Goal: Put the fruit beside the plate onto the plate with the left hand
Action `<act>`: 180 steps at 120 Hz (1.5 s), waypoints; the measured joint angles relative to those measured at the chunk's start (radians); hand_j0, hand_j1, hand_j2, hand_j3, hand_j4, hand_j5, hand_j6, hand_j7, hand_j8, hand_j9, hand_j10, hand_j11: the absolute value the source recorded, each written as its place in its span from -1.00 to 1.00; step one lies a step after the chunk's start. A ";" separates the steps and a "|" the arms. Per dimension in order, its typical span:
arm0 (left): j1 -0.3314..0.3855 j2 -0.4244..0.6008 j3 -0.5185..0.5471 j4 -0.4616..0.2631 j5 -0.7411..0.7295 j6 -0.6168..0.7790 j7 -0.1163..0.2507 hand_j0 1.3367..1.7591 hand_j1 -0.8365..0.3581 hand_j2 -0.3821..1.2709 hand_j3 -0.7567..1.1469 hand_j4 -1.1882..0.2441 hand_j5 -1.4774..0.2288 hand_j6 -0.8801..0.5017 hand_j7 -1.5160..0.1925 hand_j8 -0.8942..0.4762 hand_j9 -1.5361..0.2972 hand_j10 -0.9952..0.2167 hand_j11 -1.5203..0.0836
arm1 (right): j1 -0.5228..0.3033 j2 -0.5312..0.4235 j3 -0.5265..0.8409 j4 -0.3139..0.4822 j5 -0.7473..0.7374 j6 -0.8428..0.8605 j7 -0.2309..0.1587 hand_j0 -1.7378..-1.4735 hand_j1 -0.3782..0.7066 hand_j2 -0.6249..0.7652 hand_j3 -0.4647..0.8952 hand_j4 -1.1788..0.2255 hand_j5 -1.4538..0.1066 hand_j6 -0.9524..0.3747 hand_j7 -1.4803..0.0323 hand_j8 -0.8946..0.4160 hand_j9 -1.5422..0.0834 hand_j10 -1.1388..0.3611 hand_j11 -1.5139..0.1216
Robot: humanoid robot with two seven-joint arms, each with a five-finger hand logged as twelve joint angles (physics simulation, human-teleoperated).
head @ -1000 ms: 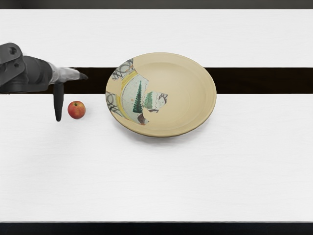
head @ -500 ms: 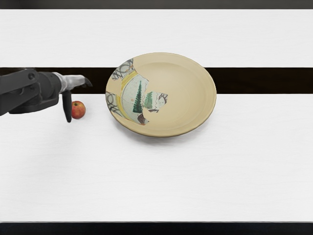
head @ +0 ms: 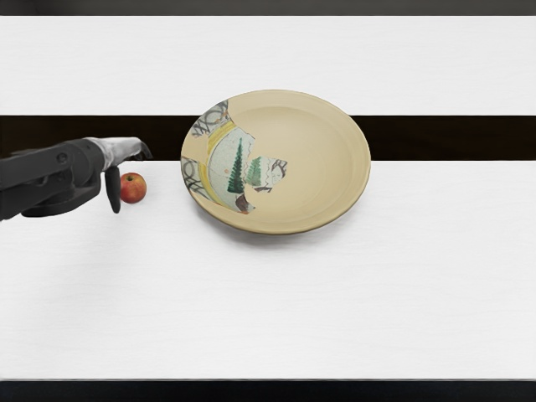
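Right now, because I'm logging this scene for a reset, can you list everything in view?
apple: one, red with a yellowish patch, on the table left of the plate, apart from its rim
plate: one, cream with a patterned patch showing green trees on its left side, mid-table, lying across the dark band, nothing on it
table: one, white, crossed by a dark band from side to side
left hand: one, dark grey with black fingers, coming in from the left edge, open, right beside the apple's left side with one finger pointing down; not grasping the apple
right hand: not in view
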State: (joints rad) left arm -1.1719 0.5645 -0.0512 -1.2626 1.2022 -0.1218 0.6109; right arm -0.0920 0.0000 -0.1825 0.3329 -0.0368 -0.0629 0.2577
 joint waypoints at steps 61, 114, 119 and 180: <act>0.020 -0.021 0.013 0.006 0.003 0.042 0.000 0.52 0.44 -0.47 -0.20 0.27 0.31 -0.13 0.36 -0.10 0.29 0.19 0.45 | 0.000 0.000 0.000 0.000 0.000 0.000 0.000 -0.40 -0.91 -0.11 -0.32 0.66 0.84 0.41 0.93 0.34 0.87 0.50 0.82; 0.026 -0.025 0.016 0.010 0.002 0.066 0.000 0.52 0.28 -0.45 -0.20 0.16 0.19 -0.25 0.23 -0.22 0.17 0.05 0.32 | 0.001 0.000 0.000 0.000 0.000 0.000 0.000 -0.40 -0.91 -0.11 -0.32 0.66 0.84 0.41 0.93 0.34 0.87 0.50 0.82; 0.033 -0.025 0.017 0.011 0.002 0.066 0.000 0.52 0.28 -0.45 -0.20 0.16 0.19 -0.25 0.23 -0.22 0.17 0.05 0.32 | 0.001 0.000 0.000 0.000 0.000 0.000 0.000 -0.40 -0.91 -0.11 -0.32 0.66 0.84 0.41 0.93 0.34 0.87 0.50 0.82; 0.032 -0.048 0.025 0.028 0.005 0.069 0.000 0.52 0.22 -0.44 -0.20 0.12 0.15 -0.29 0.19 -0.26 0.13 0.00 0.27 | 0.001 0.000 0.000 0.000 0.000 0.000 0.000 -0.40 -0.91 -0.11 -0.32 0.66 0.84 0.41 0.93 0.34 0.87 0.50 0.82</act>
State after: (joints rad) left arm -1.1397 0.5169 -0.0261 -1.2348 1.2068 -0.0530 0.6109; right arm -0.0905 0.0000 -0.1825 0.3329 -0.0368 -0.0629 0.2577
